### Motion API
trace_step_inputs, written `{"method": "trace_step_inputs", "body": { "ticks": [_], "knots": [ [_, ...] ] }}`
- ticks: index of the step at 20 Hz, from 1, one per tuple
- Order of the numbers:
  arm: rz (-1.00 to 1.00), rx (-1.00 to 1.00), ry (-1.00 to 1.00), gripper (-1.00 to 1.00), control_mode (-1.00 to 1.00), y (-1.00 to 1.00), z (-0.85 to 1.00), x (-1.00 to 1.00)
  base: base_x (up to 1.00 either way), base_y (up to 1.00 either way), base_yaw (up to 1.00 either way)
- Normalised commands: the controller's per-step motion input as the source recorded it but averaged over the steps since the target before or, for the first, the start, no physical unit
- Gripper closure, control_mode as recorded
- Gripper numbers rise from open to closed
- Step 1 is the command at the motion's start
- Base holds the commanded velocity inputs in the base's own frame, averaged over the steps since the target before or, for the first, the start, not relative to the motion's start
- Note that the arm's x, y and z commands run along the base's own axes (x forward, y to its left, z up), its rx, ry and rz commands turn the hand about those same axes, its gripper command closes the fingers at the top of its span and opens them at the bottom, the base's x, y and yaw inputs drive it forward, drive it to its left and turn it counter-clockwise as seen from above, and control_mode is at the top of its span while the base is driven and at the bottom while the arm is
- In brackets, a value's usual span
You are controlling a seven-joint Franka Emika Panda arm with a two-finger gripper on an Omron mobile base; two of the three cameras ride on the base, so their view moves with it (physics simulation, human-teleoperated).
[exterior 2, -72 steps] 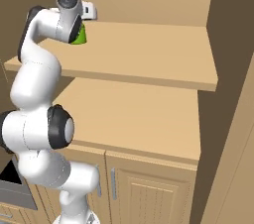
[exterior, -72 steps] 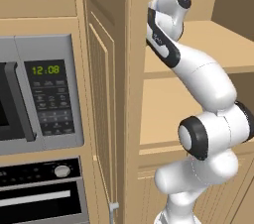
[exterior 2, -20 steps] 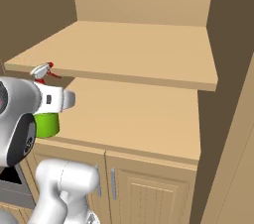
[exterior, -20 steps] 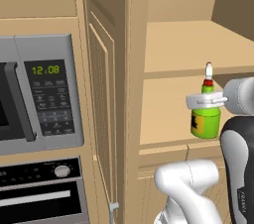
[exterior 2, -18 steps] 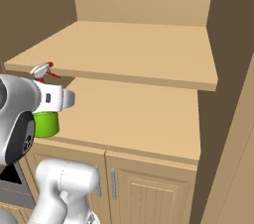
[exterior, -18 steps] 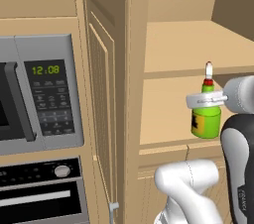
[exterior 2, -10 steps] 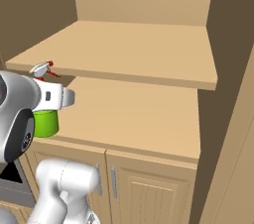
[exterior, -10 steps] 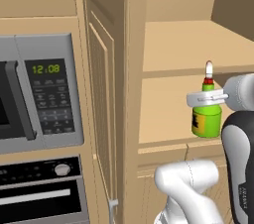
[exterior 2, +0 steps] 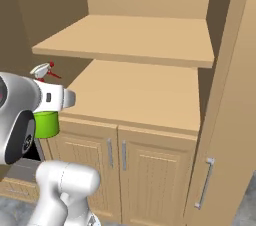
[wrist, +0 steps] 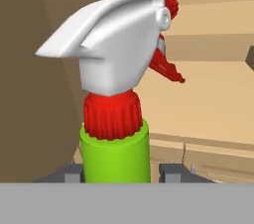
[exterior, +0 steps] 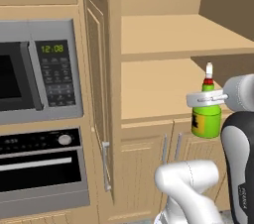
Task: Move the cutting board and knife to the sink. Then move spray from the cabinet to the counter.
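Observation:
My gripper (exterior: 207,100) is shut on the neck of the spray (exterior: 206,119), a green bottle with a red collar and a white-red trigger nozzle. I hold the spray (exterior 2: 46,124) upright in the air, in front of the open cabinet (exterior 2: 135,37) and clear of its lower shelf (exterior 2: 140,95). In the hand view the spray (wrist: 115,151) stands between my two fingertips (wrist: 173,171), with its nozzle pointing right. The cutting board, knife, sink and counter are out of view.
The cabinet's door (exterior: 96,94) stands open to the left of the shelves. A silver microwave (exterior: 34,69) sits above an oven (exterior: 39,163) further left. Two small lower doors (exterior 2: 122,165) lie under the shelves, and a tall panel (exterior 2: 225,95) stands at the right.
The whole picture has shifted: the base has backed away from the cabinet, so the lower doors now show. The spray stays held in my gripper.

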Motion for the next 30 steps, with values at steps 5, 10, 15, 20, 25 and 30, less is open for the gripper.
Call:
{"method": "trace_step_inputs", "body": {
  "ticks": [5, 10, 15, 20, 25, 30],
  "knots": [
    [0.0, 0.0, 0.0, 1.0, 1.0, 0.0, 0.0, 0.0, -0.74, -0.06, 0.0],
    [0.0, 0.0, 0.0, 1.0, 1.0, 0.0, 0.0, 0.0, -0.76, -0.1, 0.0],
    [0.0, 0.0, 0.0, 1.0, 1.0, 0.0, 0.0, 0.0, -0.79, -0.08, -0.02],
    [0.0, 0.0, 0.0, 1.0, 1.0, 0.0, 0.0, 0.0, -0.52, 0.02, -0.34],
    [0.0, 0.0, 0.0, 1.0, 1.0, 0.0, 0.0, 0.0, -0.18, 0.1, -0.56],
    [0.0, 0.0, 0.0, 1.0, 1.0, 0.0, 0.0, 0.0, 0.0, 0.15, -0.8]
  ]
}}
